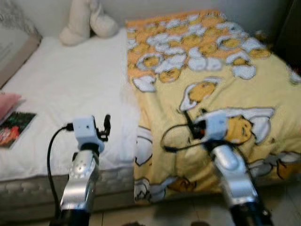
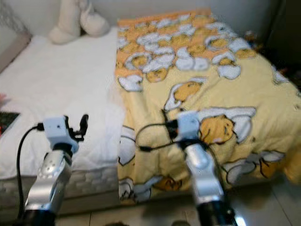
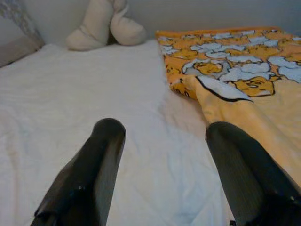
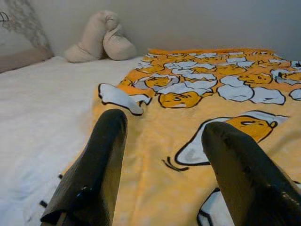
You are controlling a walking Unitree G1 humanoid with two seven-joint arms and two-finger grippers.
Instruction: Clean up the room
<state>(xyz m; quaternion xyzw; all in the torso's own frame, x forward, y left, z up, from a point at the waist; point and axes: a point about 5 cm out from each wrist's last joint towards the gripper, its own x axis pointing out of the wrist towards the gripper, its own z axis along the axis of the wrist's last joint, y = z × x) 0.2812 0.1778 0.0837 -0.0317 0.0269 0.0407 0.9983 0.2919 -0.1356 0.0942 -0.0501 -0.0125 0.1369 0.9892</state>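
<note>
The yellow blanket (image 1: 221,94), printed with egg-yolk cartoon figures, lies over the right half of the bed only, its left edge running ragged down the middle and its lower corner spilling over the foot of the mattress toward the floor. The white sheet (image 1: 70,94) on the other half is bare and a little rumpled. From where things lie, the bed-making looks barely begun: the blanket would need drawing across or squaring up.

Both arms are raised over the foot of the bed and neither is holding anything. The left gripper (image 3: 162,174) hovers above the white sheet, fingers spread wide. The right gripper (image 4: 162,174) hangs over the blanket near its left edge, fingers likewise apart, not touching the cloth.

Further out, a cream plush toy (image 1: 87,21) slumps against the wall at the head. At the left edge a magazine (image 1: 14,128) and something pink (image 1: 7,103) lie on the sheet, apparently waiting to be put away.
</note>
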